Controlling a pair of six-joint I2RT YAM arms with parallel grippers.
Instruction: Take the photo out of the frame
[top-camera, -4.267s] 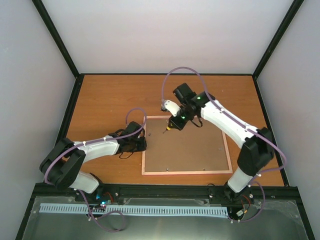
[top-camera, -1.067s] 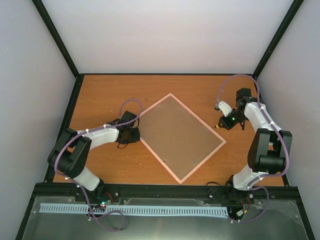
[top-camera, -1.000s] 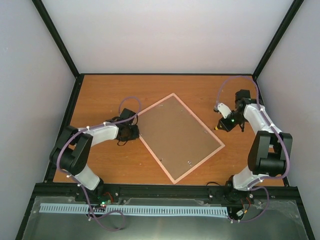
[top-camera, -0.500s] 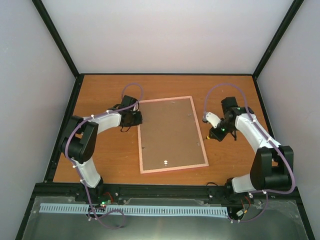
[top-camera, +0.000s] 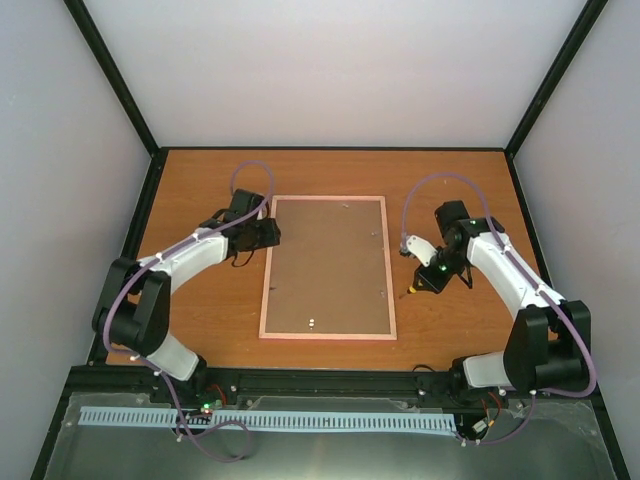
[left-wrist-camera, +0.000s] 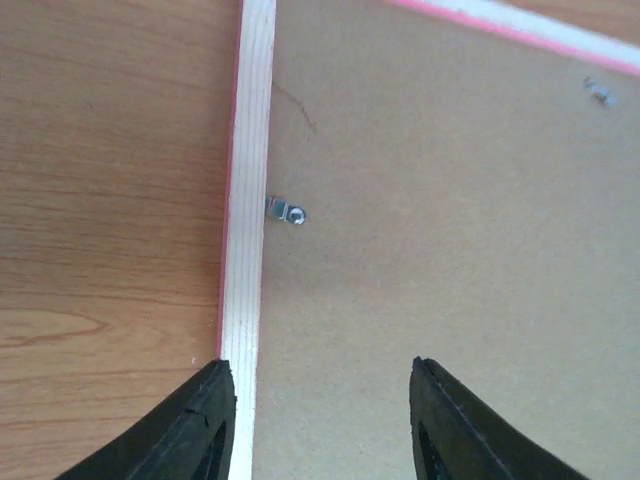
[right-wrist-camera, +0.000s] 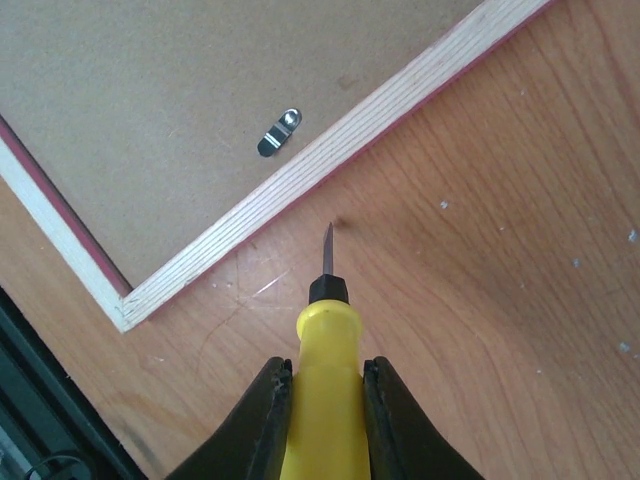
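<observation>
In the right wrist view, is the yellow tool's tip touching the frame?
No, the yellow tool in the right pincer points at bare table, short of the frame.

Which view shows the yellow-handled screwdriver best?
Right wrist: the screwdriver fills the foreground, clamped in the right gripper, blade tip just off the frame edge. Top external shows only a yellow speck; left wrist, nothing.

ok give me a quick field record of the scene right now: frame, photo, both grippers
frame: flat on the table, brown backing board facing up
photo: not visible, backing board not yet off
left gripper: open, over the frame's left edge, holding nothing
right gripper: shut on a yellow-handled screwdriver
screwdriver tip: over bare table just outside the frame's right edge, near a metal clip
</observation>
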